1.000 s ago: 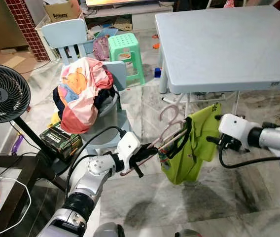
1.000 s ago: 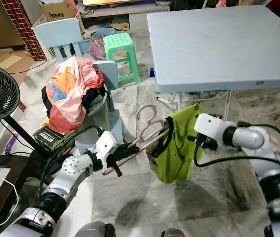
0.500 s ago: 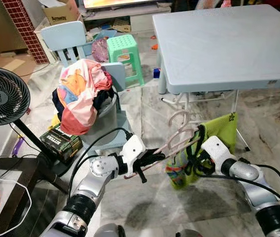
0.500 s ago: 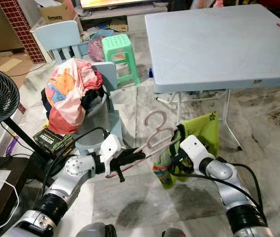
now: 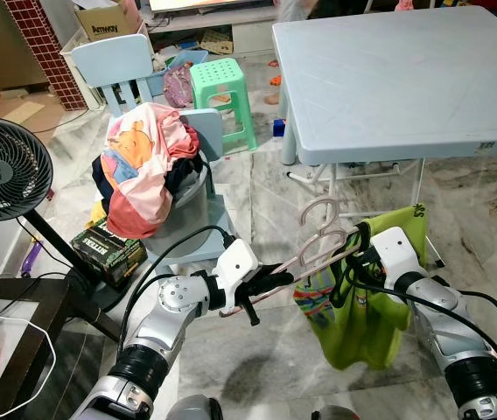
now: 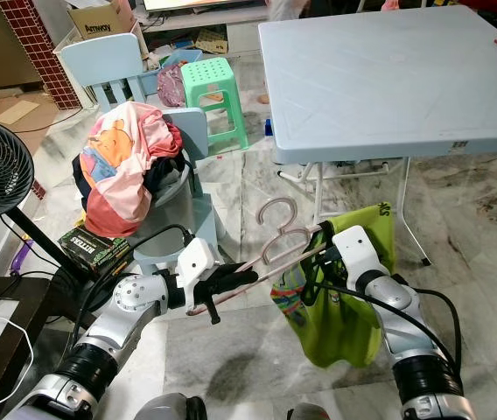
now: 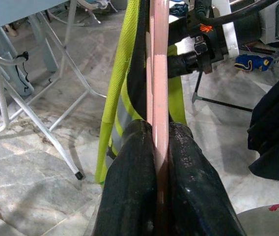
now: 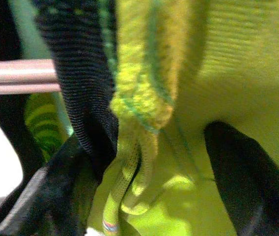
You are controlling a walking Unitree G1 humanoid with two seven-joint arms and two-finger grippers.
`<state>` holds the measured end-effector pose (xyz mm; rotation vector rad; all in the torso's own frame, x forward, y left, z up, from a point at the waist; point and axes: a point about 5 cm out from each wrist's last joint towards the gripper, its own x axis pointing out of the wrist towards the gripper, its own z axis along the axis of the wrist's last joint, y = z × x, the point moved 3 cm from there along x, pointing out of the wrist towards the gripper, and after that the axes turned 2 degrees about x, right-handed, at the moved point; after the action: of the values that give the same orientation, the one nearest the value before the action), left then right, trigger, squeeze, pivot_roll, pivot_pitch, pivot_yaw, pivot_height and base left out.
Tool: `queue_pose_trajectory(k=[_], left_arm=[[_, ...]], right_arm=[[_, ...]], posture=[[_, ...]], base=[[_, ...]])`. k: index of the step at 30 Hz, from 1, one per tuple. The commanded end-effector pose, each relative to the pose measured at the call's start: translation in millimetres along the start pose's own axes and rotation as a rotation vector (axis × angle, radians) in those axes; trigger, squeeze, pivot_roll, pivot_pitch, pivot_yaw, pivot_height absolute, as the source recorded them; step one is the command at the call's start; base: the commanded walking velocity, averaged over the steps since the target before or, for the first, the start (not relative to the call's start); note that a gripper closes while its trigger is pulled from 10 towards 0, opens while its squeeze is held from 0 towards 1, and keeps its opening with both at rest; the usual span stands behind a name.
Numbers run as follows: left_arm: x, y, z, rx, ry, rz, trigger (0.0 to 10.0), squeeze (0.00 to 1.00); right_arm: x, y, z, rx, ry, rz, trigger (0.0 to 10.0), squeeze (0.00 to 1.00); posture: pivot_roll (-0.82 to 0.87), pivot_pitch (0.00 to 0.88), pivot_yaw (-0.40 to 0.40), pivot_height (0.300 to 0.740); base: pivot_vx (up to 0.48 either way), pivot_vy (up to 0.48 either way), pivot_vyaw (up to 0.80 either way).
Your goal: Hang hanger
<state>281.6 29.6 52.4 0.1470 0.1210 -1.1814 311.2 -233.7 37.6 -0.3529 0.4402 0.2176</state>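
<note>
My left gripper is shut on one end of a pink hanger, holding it out over the marble floor with the hook up. The left wrist view shows the hanger pinched between the black fingers. A lime-green shirt with a dark collar hangs from the hanger's far end. My right gripper is at that collar. In the right wrist view its fingers stand apart, with the bunched green cloth and the black collar band between them.
A light-blue folding table stands just behind the hanger, its legs close to the shirt. A pile of clothes fills a basin on a chair at the left. A fan and a box stand further left, and a green stool behind the chair.
The shirt was bunched near the hanger's end half a second ago and now hangs down at full length. My right arm has shifted a little to the right. The left gripper still holds the hanger.
</note>
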Motion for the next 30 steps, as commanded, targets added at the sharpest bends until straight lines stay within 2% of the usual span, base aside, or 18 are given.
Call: queue_pose_trajectory(k=[1,12,19,28,30], left_arm=[[-0.8,3.6,10,0.023,-0.034,0.005,0.0,0.00],[-0.3,0.5,10,0.035,-0.029,-0.010,0.0,0.00],[2.3,0.3,12,0.040,-0.038,0.000,0.0,0.00],[0.2,-1.9,8,0.041,-0.028,0.009,0.0,0.00],[-0.7,-1.6,6,0.048,-0.015,0.014,0.0,0.00]], right_arm=[[1.5,-2.9,3,0.019,-0.004,-0.018,0.0,0.00],[1.3,-11.3,0,0.079,0.003,-0.064,0.0,0.00],[-1.3,-30.4,4,0.196,-0.024,-0.147,0.0,0.00],[-9.3,-36.9,2,0.326,-0.058,-0.198,0.0,0.00],[-12.1,-40.7,7,0.395,-0.098,-0.222,0.0,0.00]], posture=[[-0.08,0.000,0.088,0.740],[-0.08,0.000,0.087,0.740],[-0.09,0.000,0.079,0.740],[-0.08,0.000,0.062,0.740],[-0.08,0.000,0.060,0.740]], base=[[0.000,0.000,0.00],[0.000,0.000,0.00],[0.000,0.000,0.00],[0.000,0.000,0.00],[0.000,0.000,0.00]])
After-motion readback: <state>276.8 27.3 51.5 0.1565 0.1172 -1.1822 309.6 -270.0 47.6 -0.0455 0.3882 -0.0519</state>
